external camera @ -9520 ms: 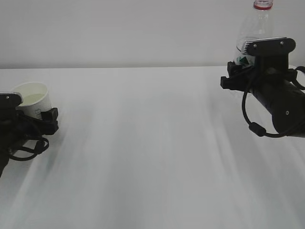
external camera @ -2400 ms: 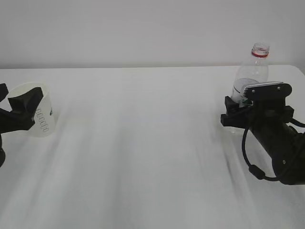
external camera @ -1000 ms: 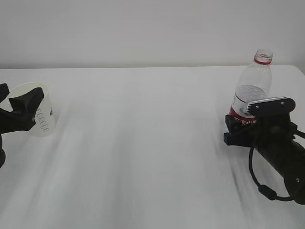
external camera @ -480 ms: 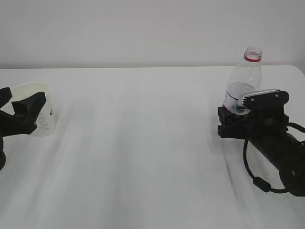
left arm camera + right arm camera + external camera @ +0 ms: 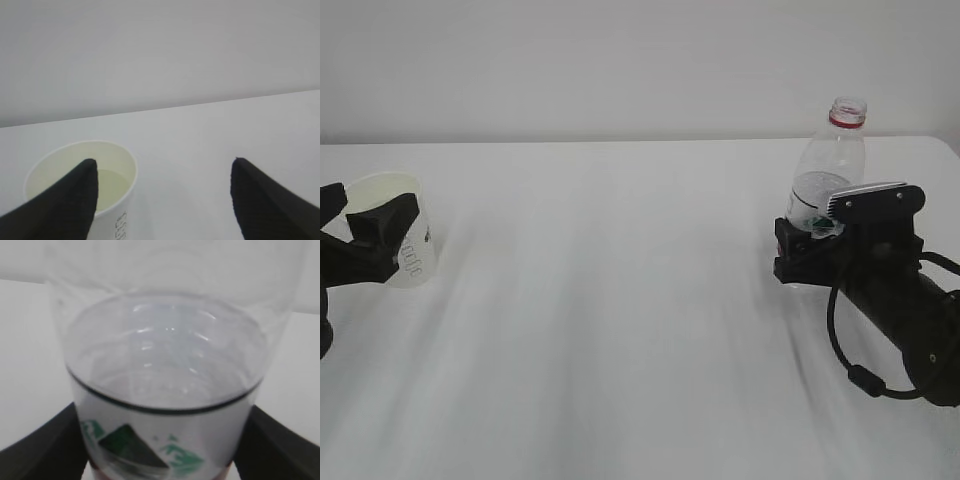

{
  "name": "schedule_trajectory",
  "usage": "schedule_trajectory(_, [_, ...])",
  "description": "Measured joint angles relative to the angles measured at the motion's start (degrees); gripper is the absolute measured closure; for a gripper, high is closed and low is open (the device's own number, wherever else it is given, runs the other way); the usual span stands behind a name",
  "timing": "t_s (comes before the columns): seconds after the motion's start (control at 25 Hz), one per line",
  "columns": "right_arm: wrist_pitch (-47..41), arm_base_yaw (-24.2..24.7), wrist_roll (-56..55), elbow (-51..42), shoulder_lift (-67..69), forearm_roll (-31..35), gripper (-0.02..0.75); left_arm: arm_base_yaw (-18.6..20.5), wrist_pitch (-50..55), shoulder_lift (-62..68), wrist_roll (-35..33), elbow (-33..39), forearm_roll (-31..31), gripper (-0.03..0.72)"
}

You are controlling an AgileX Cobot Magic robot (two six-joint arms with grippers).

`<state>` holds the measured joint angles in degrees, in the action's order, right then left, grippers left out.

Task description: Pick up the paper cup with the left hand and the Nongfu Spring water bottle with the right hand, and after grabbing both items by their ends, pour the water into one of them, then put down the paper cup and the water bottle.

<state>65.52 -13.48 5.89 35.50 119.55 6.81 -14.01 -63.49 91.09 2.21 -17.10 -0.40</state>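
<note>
Change, right side: the right hand (image 5: 820,252) and the Nongfu Spring water bottle (image 5: 828,165) sit slightly further left and a touch higher in the exterior view than half a second ago; a second ago the bottle stood lower and further right.

Change, left side: the left hand (image 5: 365,240) and the paper cup (image 5: 402,237) are much as they were half a second ago, the near finger overlapping the cup's side a little more.

Right hand: at the right of the white table (image 5: 620,300), its black fingers flank the bottle's lower body, one on each side in the right wrist view (image 5: 160,450); the fingers are spread open around the bottle, not gripping it.

Nongfu Spring water bottle: upright, uncapped, its red neck ring topmost; whether its base touches the table cannot be told, since the gripper hides it.

Bottle contents: the water (image 5: 165,365) fills only the lower part, its surface a dark ring just above the green mountain logo in the right wrist view (image 5: 165,390).

Left hand: at the table's far left edge, fingers spread wide; in the left wrist view (image 5: 162,200) the left finger overlaps the cup's rim and the right one stands well apart from it, so nothing is gripped.

Paper cup: upright on the table in the left wrist view (image 5: 120,175), dark lettering on its side.

Cup contents: a shallow pool of clear liquid over the cream inside.
</note>
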Motion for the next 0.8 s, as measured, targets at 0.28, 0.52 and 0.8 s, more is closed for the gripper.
schedule_trajectory(0.28, [0.0, 0.0, -1.57, 1.63, 0.0, 0.0, 0.13, 0.0, 0.0, 0.0, 0.0, 0.0, 0.4, 0.095])
schedule_trajectory(0.52, [0.0, 0.0, -1.93, 1.84, -1.13, -0.07, 0.13, 0.0, 0.0, 0.0, 0.0, 0.0, 0.4, 0.095])
schedule_trajectory(0.8, [0.0, 0.0, -2.05, 1.84, -2.91, -0.21, 0.13, 0.0, 0.0, 0.0, 0.0, 0.0, 0.4, 0.095])
